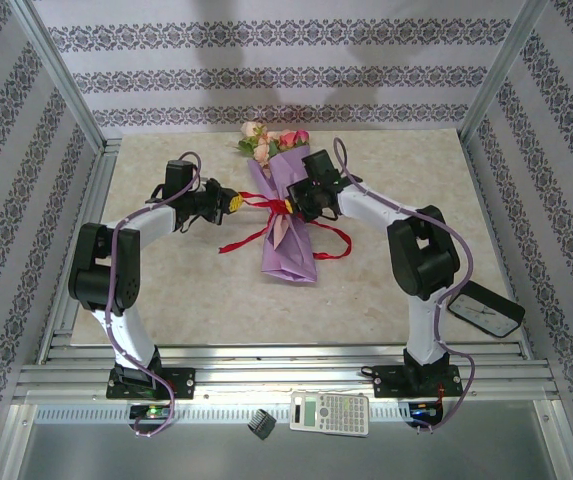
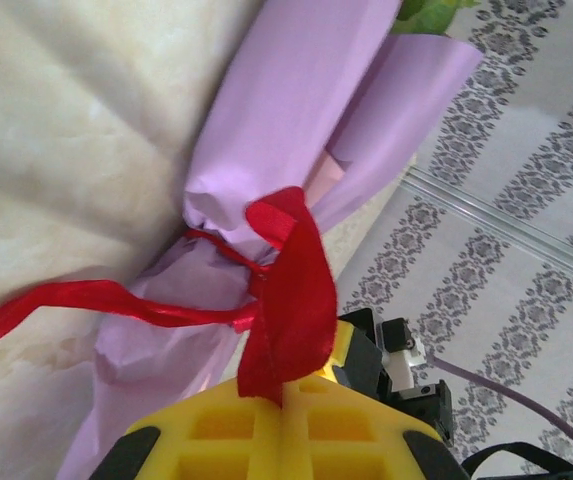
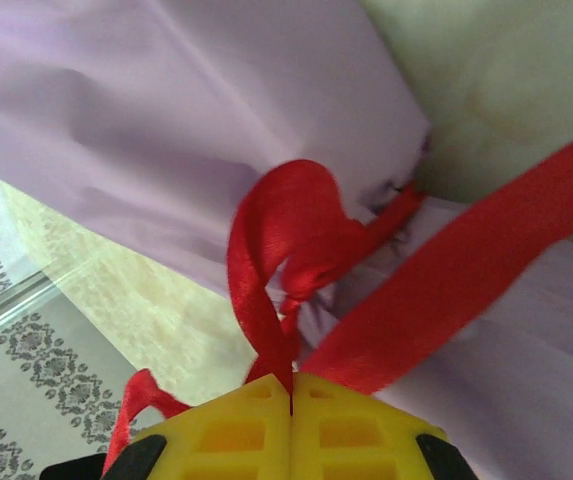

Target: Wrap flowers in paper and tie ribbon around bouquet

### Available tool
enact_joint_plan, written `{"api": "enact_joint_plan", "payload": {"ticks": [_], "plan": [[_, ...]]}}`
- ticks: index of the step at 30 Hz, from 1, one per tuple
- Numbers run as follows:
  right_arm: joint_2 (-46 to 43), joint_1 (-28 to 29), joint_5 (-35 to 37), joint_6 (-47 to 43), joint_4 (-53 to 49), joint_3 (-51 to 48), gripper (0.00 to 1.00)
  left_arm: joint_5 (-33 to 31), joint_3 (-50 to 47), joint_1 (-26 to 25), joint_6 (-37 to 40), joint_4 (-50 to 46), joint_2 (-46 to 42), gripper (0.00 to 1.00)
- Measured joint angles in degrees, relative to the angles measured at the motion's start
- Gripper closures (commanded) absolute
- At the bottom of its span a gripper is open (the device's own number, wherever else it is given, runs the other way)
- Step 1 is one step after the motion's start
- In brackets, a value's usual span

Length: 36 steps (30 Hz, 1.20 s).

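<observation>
The bouquet (image 1: pixel 284 215) lies at the middle back of the table, a lilac paper (image 1: pixel 291 250) cone with the flowers (image 1: pixel 266 140) poking out of its far end. A red ribbon (image 1: pixel 266 206) circles the cone's waist, and its tails trail onto the table on both sides. My left gripper (image 1: pixel 234 203) sits just left of the cone and my right gripper (image 1: pixel 292 204) on its right side. In the left wrist view the left gripper (image 2: pixel 286 385) is shut on a ribbon (image 2: pixel 291 290) loop by the pinched paper (image 2: pixel 286 120). In the right wrist view the right gripper (image 3: pixel 291 382) is shut on another ribbon (image 3: pixel 276 240) loop against the paper (image 3: pixel 166 120).
A calculator (image 1: pixel 329 412) and a small black object (image 1: pixel 262 423) lie on the metal rail in front of the arm bases. A black flat device (image 1: pixel 484 308) rests at the table's right edge. Patterned walls and aluminium posts close in the sides and back.
</observation>
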Motion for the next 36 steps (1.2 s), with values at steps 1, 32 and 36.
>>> {"api": "enact_joint_plan", "payload": {"ticks": [1,32,36], "plan": [[-0.3,0.0,-0.2,0.0,0.0,-0.7,1.0,-0.4,-0.3,0.0,0.2,-1.1,-0.4,0.89],[-1.8,0.0,-0.8,0.2,3.9,-5.5,1.0,-10.9,21.6,-15.5,-3.9,-23.2,5.3,0.43],[-1.9,0.0,-1.0,0.2,4.1,-5.6,1.0,-11.1,22.2,-16.1,-4.2,-25.5,5.9,0.43]]}}
